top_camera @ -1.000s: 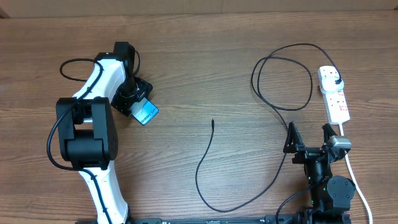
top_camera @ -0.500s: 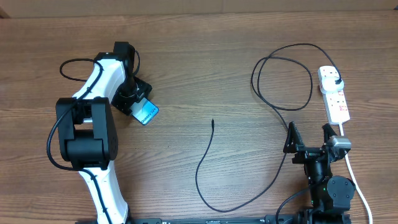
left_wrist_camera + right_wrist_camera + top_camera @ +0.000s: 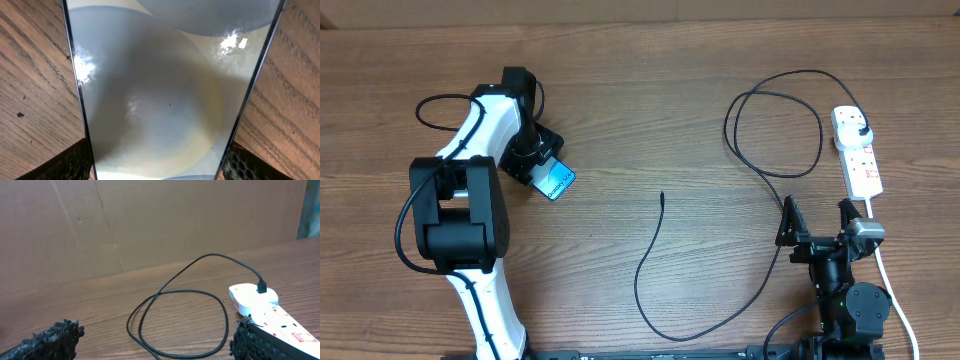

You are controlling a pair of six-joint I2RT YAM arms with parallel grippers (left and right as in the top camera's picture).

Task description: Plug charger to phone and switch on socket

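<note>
Overhead view of a wooden bench (image 3: 650, 70) with two robot arms.

On the left, the white and black arm reaches down so that the left tool (image 3: 540, 163) sits over the phone (image 3: 557, 182). The phone lies on the bench at a slant, and its bright cyan end shows just past the tool. In the left wrist view the phone (image 3: 160, 100) fills the picture as a pale, reflective screen. The left tool (image 3: 160, 165) straddles it, with a dark textured pad (image 3: 75, 162) tight against each long edge and no gap showing. The tool therefore grips the phone across its width, with its jaws spread wide.

On the right, near the front edge, the right tool (image 3: 815, 215) has its fingers spread far apart. It holds nothing and touches nothing. In its wrist view the right tool (image 3: 155, 332) shows only as black finger pads (image 3: 50, 340) in the lower corners.

The charger (image 3: 640, 272), a thin black cable, lies loose on the bench. Its small connector tip (image 3: 662, 197) rests near the middle, well apart from the phone. The cable curves toward the front and climbs past the right tool. It then forms a large loop and ends in a black plug (image 3: 860, 128), which is seated in the far end of the socket (image 3: 860, 165).

The socket is a white power strip with red markings, lying at the right side just beyond the right tool. In the right wrist view the charger (image 3: 215, 255) arcs down into the socket (image 3: 255, 302), with a brown cardboard wall (image 3: 150, 220) behind.
</note>
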